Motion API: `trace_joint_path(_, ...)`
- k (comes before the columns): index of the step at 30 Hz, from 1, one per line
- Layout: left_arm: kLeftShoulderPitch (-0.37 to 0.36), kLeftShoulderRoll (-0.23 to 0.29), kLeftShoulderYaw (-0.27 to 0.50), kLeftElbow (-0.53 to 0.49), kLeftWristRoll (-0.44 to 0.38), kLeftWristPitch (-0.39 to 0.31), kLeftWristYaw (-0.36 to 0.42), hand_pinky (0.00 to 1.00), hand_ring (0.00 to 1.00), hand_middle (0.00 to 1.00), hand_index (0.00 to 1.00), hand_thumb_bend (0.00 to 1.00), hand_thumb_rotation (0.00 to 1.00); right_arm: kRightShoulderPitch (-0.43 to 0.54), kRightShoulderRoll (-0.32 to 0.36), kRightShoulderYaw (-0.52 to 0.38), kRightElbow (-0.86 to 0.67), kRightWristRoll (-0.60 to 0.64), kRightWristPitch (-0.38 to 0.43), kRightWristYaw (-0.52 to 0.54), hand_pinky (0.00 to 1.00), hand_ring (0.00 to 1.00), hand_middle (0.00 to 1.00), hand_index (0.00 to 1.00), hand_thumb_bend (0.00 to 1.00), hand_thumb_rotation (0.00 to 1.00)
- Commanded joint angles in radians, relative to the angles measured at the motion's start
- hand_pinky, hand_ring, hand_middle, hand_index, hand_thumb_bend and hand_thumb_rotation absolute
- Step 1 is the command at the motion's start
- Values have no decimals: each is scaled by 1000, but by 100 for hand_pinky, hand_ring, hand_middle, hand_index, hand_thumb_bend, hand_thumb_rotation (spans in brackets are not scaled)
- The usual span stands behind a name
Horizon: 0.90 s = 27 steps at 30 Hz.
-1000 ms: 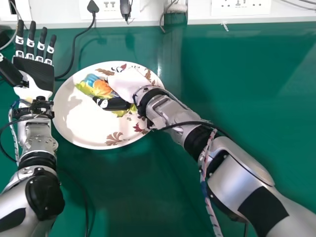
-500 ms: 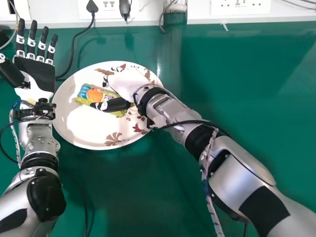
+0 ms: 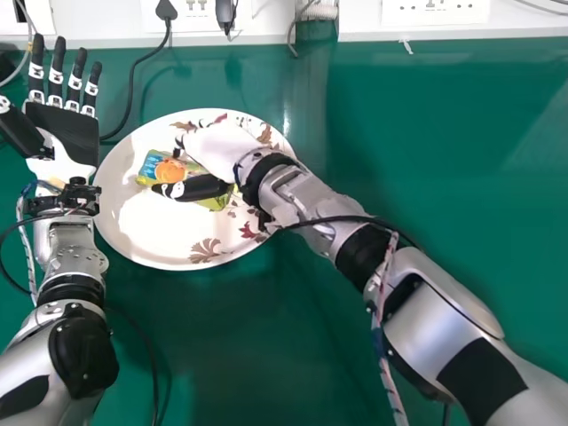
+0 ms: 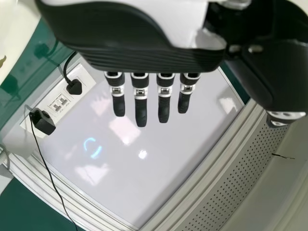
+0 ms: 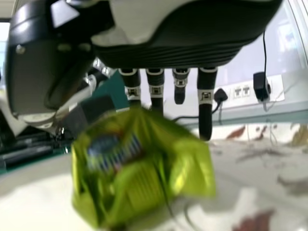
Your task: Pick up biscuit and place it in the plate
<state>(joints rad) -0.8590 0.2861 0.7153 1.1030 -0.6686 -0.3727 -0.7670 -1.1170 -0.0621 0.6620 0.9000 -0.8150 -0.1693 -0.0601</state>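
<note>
Biscuit packet (image 3: 167, 169) lies in the plate (image 3: 146, 232) in the head view, where the right hand (image 3: 202, 187) has just spread wider. Left wrist view: left hand (image 4: 139, 53) idle, fingers straight. Right wrist view: fingers extended, packet apparently released; placing looks essentially done.

Biscuit wrapper (image 3: 167, 169): pale lettering (image 5: 118, 153) on a dark blue patch, too blurred to read
Wrapper's place: near the middle of the plate (image 3: 160, 235)
Readable words or numbers: none
</note>
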Motion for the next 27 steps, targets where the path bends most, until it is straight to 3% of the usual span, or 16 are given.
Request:
trace_joint_path(1,13,1,-16,3,11,-9,0,90,88,93,98,85,56,32,-16,-21,-44,20,4,16,54,77,82,78,84,74)
trace_joint_path(12,11,2,-19,5,10,-2,11,88,88,94,99,82,56,79,-67,-95,-211,99,7,136,54,76,81,77,86,72)
trace_joint_path(17,10,0,-23,3,6,3,20,86,88,94,100,83,61,87,-85,-123,-249,123,10,172,53,75,80,76,85,72)
trace_joint_path(27,14,8,-22,2,0,24,11,80,87,92,100,80,61,94,-103,-209,-253,221,-34,190,53,73,78,76,85,70)
